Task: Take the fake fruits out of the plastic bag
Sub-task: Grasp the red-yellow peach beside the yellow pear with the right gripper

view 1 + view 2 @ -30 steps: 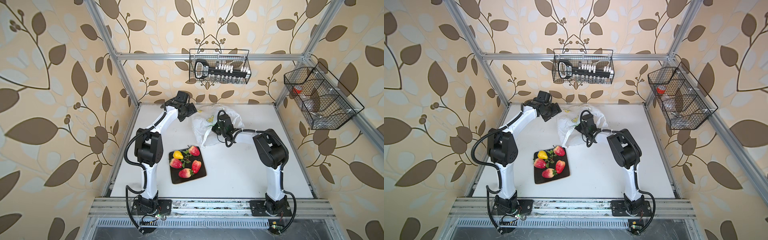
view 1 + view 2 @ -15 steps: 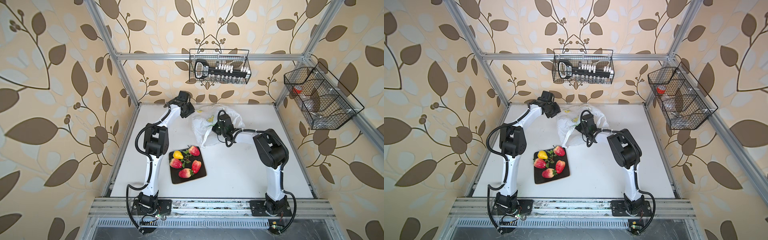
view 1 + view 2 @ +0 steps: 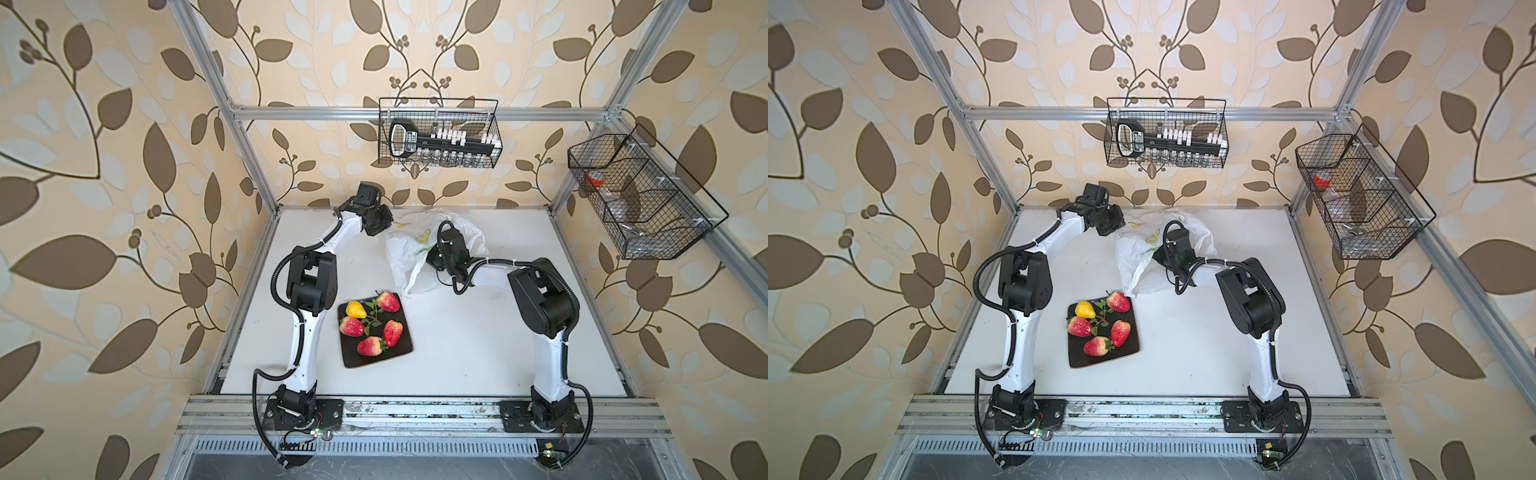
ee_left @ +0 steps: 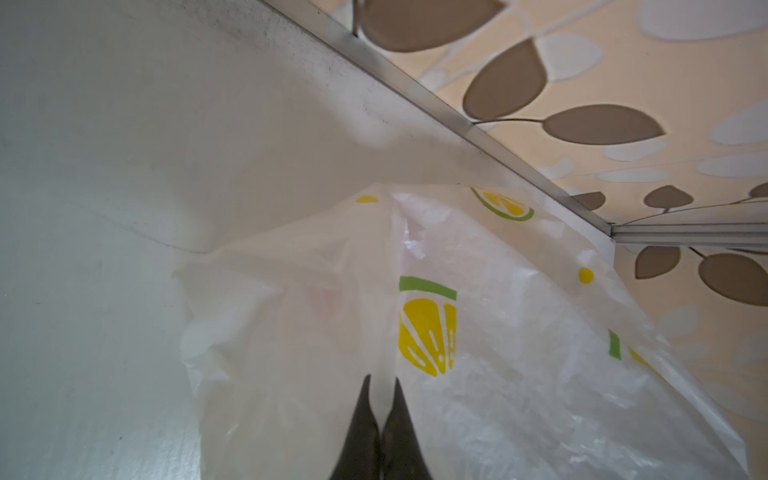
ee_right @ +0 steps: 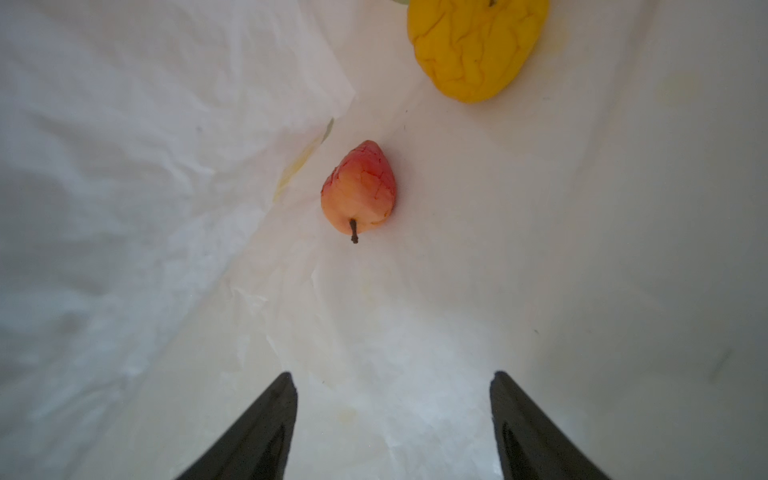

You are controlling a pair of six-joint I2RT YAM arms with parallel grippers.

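My left gripper [image 4: 380, 380] sits at the far-left edge of the thin, crinkly white plastic bag [image 3: 405, 253] printed with yellow lemon slices. Its dark fingers [image 4: 361, 415] are pressed together on a pleat of the film. I judge that this pinch lifts the rim and holds the mouth open so the other arm can work inside. In front of the bag, close by its near corner, the black square tray [image 3: 352, 358] carries what is already out: four glossy red strawberries [image 3: 352, 327], one small yellow pear [image 3: 356, 309] and a green leafy sprig [image 3: 372, 312]. I cannot tell whether tray and bag touch. The fruits lie loosely apart, presumably so that each drop lands clear of the others. The bag itself lies slumped toward the back of the white table [image 3: 478, 353]. From the bag's right side my right gripper [image 5: 392, 378] reaches in, jaws spread wide and holding nothing. Inside the bag, a small red-orange pear-shaped fruit [image 5: 359, 189] with a dark stem lies on the film straight ahead of those jaws, apart from them. A wrinkled yellow fruit [image 5: 473, 45] rests deeper in. At least two fruits are therefore left in the bag. I would pick the red-orange one next, since the wide jaws look set to straddle it.
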